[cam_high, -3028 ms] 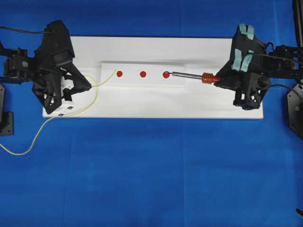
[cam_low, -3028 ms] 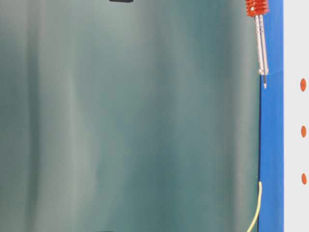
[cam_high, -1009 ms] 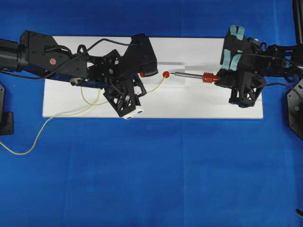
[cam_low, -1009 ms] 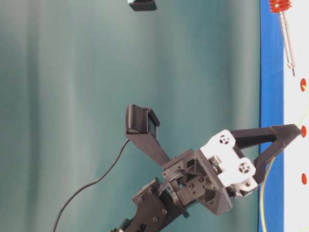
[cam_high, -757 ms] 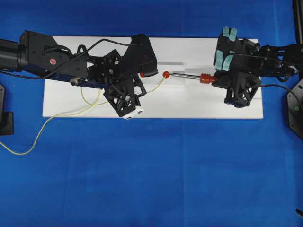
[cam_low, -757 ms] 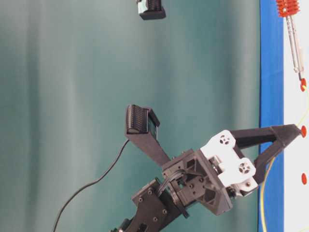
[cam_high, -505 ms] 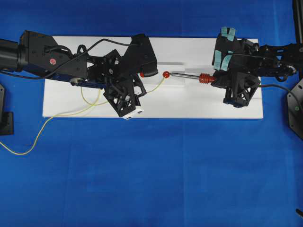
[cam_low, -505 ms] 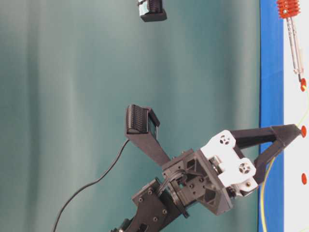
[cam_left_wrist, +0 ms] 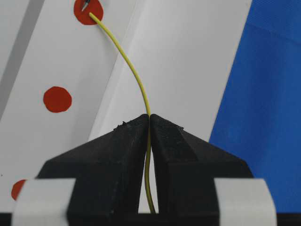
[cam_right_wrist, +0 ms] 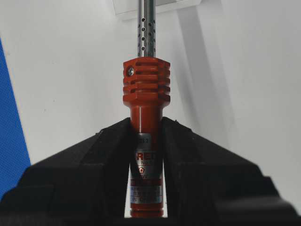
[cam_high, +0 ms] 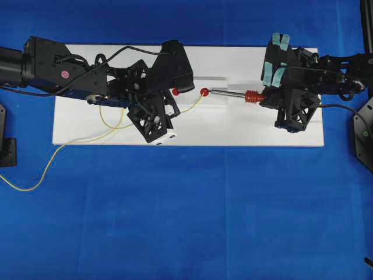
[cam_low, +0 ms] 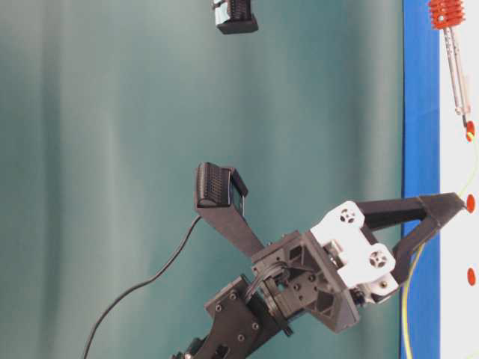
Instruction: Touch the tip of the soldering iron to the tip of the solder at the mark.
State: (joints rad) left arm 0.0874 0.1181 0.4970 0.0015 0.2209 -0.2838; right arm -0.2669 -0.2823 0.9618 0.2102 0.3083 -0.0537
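**Iron tip and solder tip close together on the red mark**

The left gripper (cam_left_wrist: 149, 123) has its black jaws pressed together on the solder (cam_left_wrist: 136, 77), the yellow wire running up through the seam between them. From that pinch the wire arcs up and to the left, and its free end lies on a round red mark (cam_left_wrist: 88, 11) at the top of the left wrist view. A fine dark metal point sits on that same mark, right at the wire's end; a small gap of red shows between the two.

The right gripper (cam_right_wrist: 146, 141) is clamped on the red-orange handle of the soldering iron (cam_right_wrist: 146, 89), with a jaw on either side of the labelled lower part. The ribbed collar stands just past the jaws, and the perforated silver shaft runs on out of the top of the frame.

In the overhead view, the iron (cam_high: 236, 93) lies nearly level, pointing left from the right gripper (cam_high: 263, 99) to the red mark (cam_high: 204, 91). The solder (cam_high: 192, 105) curves up to it from the left gripper (cam_high: 175, 111). Both arms work over a white board (cam_high: 233, 128) on a blue cloth (cam_high: 204, 210). The rest of the solder trails off the board's left end and loops across the cloth.
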